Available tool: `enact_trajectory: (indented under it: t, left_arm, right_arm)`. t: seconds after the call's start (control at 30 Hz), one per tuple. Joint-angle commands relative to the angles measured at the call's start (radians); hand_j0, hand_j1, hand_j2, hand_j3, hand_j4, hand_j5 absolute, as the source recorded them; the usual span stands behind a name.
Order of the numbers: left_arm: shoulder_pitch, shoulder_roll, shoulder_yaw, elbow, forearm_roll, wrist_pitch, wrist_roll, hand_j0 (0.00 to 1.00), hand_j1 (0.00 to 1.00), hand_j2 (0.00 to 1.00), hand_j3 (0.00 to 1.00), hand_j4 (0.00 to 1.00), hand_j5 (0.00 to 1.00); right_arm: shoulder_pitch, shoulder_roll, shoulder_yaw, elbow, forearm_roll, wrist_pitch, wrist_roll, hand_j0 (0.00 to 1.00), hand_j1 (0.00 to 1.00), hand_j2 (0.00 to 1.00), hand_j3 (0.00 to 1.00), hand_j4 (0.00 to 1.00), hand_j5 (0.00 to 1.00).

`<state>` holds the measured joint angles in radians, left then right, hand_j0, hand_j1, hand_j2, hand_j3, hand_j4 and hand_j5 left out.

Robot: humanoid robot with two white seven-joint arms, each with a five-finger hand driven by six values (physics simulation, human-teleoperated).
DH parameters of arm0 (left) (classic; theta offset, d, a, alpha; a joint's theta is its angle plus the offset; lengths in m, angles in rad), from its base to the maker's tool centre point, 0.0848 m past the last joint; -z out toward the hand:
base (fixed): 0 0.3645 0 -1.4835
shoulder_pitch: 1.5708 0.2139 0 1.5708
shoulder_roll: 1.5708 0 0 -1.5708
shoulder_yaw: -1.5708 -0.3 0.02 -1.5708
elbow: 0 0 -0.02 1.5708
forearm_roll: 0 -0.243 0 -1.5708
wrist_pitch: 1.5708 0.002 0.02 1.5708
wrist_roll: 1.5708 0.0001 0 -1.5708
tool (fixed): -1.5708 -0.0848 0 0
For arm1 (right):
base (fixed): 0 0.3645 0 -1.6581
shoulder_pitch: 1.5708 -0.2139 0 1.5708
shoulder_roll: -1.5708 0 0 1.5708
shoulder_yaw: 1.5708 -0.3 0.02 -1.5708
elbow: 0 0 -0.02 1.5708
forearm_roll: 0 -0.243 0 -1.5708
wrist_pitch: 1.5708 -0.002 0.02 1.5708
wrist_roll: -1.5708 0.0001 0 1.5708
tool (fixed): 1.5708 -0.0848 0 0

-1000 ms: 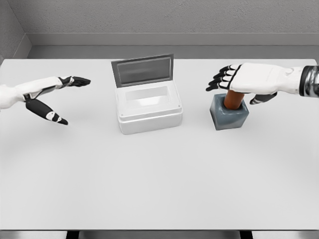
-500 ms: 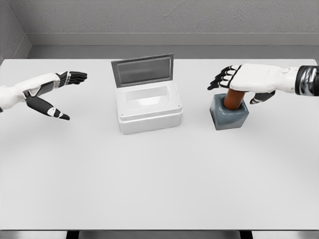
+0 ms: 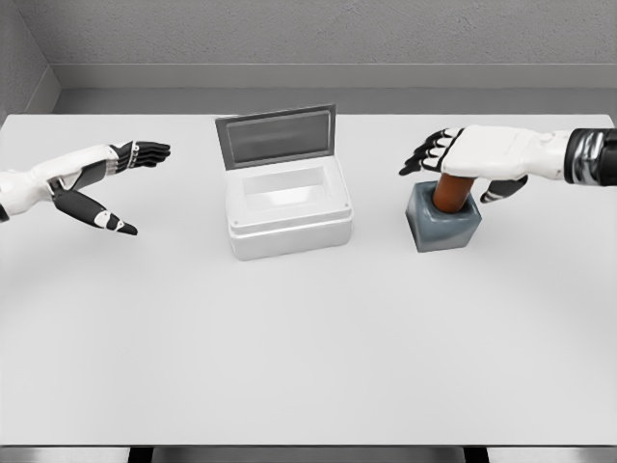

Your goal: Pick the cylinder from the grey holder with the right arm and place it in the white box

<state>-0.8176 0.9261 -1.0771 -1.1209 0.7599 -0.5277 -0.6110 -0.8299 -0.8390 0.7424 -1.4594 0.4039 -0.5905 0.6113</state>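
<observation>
An orange-brown cylinder (image 3: 451,193) stands upright in the grey holder (image 3: 443,223) at the right of the table. My right hand (image 3: 463,166) hovers over the cylinder's top, palm down, with its fingers spread toward the left and its thumb (image 3: 503,190) to the right of the cylinder; it holds nothing. The cylinder's top is hidden under the palm. The white box (image 3: 286,208) sits left of the holder with its grey lid (image 3: 276,136) raised at the back. At the far left, my left hand (image 3: 120,183) floats open above the table.
The white table (image 3: 308,338) stretches wide in front of the box and holder. A grey wall runs behind its far edge.
My right hand has stayed almost still over the cylinder. The left hand has drifted a little to the right. The cylinder still stands in the holder.
</observation>
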Motion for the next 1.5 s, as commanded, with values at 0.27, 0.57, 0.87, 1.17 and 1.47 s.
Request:
enact_trajectory:
  t: [0.27, 0.57, 0.87, 1.17, 1.47]
  left_arm:
    - [0.002, -0.010, 0.002, 0.000, 0.007, 0.003, 0.000, 1.00, 1.00, 1.00, 1.00, 1.00, 1.00]
    - [0.002, -0.026, -0.001, -0.007, 0.002, 0.002, 0.000, 1.00, 1.00, 1.00, 1.00, 1.00, 1.00]
    - [0.002, -0.026, -0.003, -0.007, 0.002, 0.002, 0.000, 1.00, 1.00, 1.00, 1.00, 1.00, 1.00]
    - [0.002, -0.023, -0.001, -0.007, 0.004, 0.002, 0.000, 1.00, 1.00, 1.00, 1.00, 1.00, 1.00]
    - [0.002, -0.021, -0.001, -0.005, 0.006, 0.002, 0.000, 1.00, 1.00, 1.00, 1.00, 1.00, 1.00]
  right_arm:
    - [0.000, 0.001, 0.002, 0.001, -0.004, -0.020, 0.000, 0.81, 0.81, 0.81, 0.81, 0.81, 0.81]
    - [-0.006, 0.001, 0.000, 0.008, -0.011, -0.020, 0.000, 0.18, 0.18, 0.18, 0.18, 0.18, 0.18]
    - [-0.063, 0.003, -0.008, -0.003, -0.025, -0.020, 0.000, 0.16, 0.16, 0.16, 0.16, 0.16, 0.16]
    - [-0.150, 0.196, 0.066, -0.026, -0.028, -0.020, 0.000, 0.16, 0.16, 0.16, 0.16, 0.16, 0.16]
    - [-0.209, 0.330, 0.127, 0.043, -0.025, 0.009, 0.000, 0.16, 0.16, 0.16, 0.16, 0.16, 0.16]
